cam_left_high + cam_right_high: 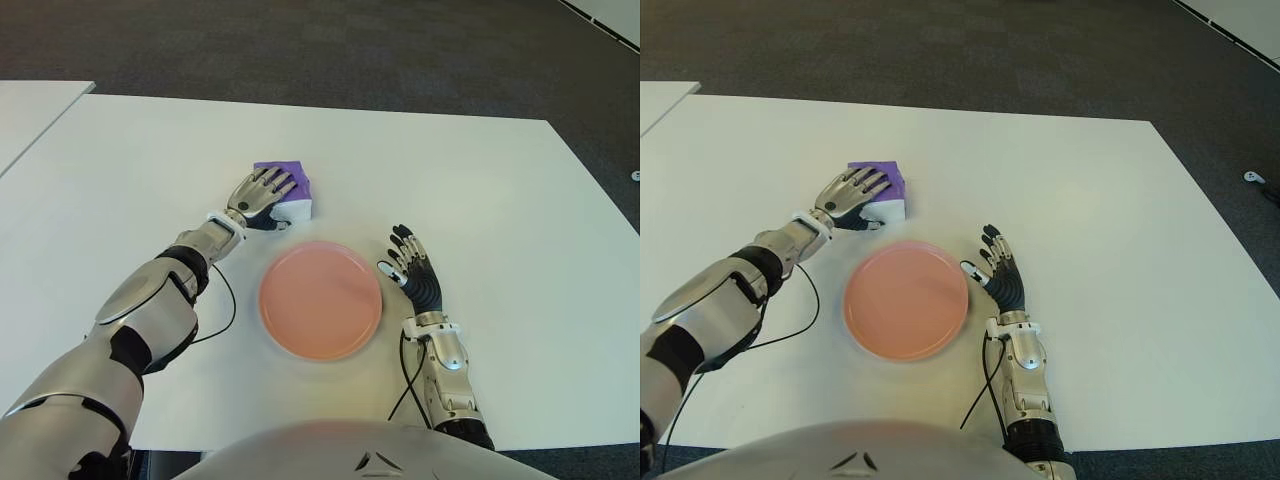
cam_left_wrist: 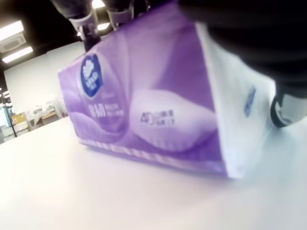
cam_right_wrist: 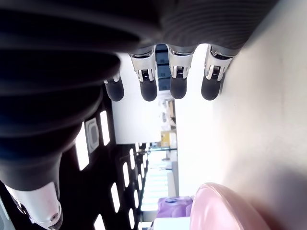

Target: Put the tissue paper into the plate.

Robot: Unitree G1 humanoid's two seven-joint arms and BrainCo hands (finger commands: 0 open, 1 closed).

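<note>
Office — white tables (image 1: 500,180), grey carpet (image 1: 300,50).

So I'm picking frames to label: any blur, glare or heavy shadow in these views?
Eye views: evenly lit, with the tissue pack, plate and both hands clear. Left wrist view: pack is soft, its small print unreadable, and the table is washed out. Right wrist view: the right hand looms dark against bright background, and the plate edge is blurred.

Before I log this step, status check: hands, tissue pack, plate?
Left hand draped over tissue pack, pack on table, not lifted. Right hand open, idle right of plate. Plate empty, nothing between pack and plate.
</note>
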